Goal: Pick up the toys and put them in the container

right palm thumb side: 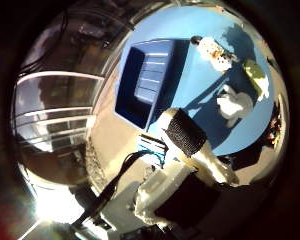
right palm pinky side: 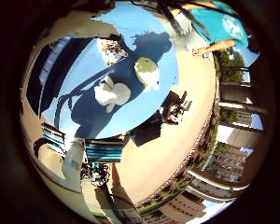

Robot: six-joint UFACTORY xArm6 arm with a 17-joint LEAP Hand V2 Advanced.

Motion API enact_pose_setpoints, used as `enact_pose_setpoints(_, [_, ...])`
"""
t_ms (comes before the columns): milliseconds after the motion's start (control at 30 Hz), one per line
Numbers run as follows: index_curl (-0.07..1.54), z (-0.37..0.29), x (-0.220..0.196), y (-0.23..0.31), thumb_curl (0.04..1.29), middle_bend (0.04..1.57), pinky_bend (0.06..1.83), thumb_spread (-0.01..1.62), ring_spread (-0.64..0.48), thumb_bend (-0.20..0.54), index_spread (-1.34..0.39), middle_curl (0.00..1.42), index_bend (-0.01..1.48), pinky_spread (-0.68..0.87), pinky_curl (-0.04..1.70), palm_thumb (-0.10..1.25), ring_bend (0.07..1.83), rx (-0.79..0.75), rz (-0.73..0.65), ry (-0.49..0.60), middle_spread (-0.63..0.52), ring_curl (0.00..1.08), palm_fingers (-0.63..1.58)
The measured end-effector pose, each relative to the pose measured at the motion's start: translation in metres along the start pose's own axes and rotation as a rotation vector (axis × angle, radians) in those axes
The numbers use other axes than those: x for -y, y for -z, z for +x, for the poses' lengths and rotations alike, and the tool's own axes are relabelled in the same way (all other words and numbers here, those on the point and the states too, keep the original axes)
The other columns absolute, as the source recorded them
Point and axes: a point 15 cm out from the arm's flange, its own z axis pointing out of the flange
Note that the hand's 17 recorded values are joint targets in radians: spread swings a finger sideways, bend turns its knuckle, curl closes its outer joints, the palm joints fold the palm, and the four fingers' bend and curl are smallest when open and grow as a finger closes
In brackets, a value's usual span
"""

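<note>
Here, 3 soft toys lay on the round blue table (right palm pinky side: 144, 107): white plush (right palm pinky side: 111, 93), green-white plush (right palm pinky side: 148, 71), speckled plush (right palm pinky side: 113, 50); 1 dark-blue rectangular plastic container (right palm thumb side: 145, 82) beside them; white-and-black robot hand (right palm thumb side: 190, 150) held nothing, finger curl indeterminate.

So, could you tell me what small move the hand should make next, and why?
Probably lower the hand toward the green-topped plush toy, one of the three toys. All three, with the white toy and the spotted toy, lie on the blue table, small and far from the palm. The blue container looks empty, and the hand holds nothing.

Right hand (right palm thumb side: 187, 165) aloft, one of its fingers (right palm thumb side: 186, 132) outstretched, empty.
</note>
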Motion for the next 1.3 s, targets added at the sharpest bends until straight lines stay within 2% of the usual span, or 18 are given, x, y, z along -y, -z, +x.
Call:
enact_pose_setpoints(133, [0.32,0.025,0.009,-0.003,0.22,0.17,0.92,1.33,0.26,-0.019,-0.12,0.34,0.19,0.46,0.0,0.4,0.44,-0.003,0.004,-0.024,0.0,0.29,0.26])
enact_pose_setpoints(400, [0.32,0.107,0.056,0.024,0.23,0.18,0.88,1.3,0.27,-0.019,-0.12,0.33,0.18,0.45,0.0,0.38,0.42,-0.043,0.051,-0.1,0.01,0.29,0.25])
enact_pose_setpoints(600, [0.31,0.164,0.07,0.006,0.23,0.18,0.86,1.3,0.27,-0.018,-0.12,0.33,0.18,0.45,0.0,0.38,0.41,-0.053,0.023,-0.151,0.01,0.29,0.25])
enact_pose_setpoints(867, [0.31,0.213,0.104,-0.059,0.24,0.18,0.84,1.27,0.27,-0.017,-0.11,0.33,0.18,0.45,0.0,0.4,0.41,-0.052,-0.002,-0.173,0.02,0.3,0.27])
enact_pose_setpoints(1300, [0.27,0.27,0.089,-0.21,0.28,0.19,0.88,1.16,0.31,-0.02,-0.02,0.34,0.17,0.48,0.0,0.46,0.47,-0.045,-0.211,-0.22,0.07,0.31,0.35])
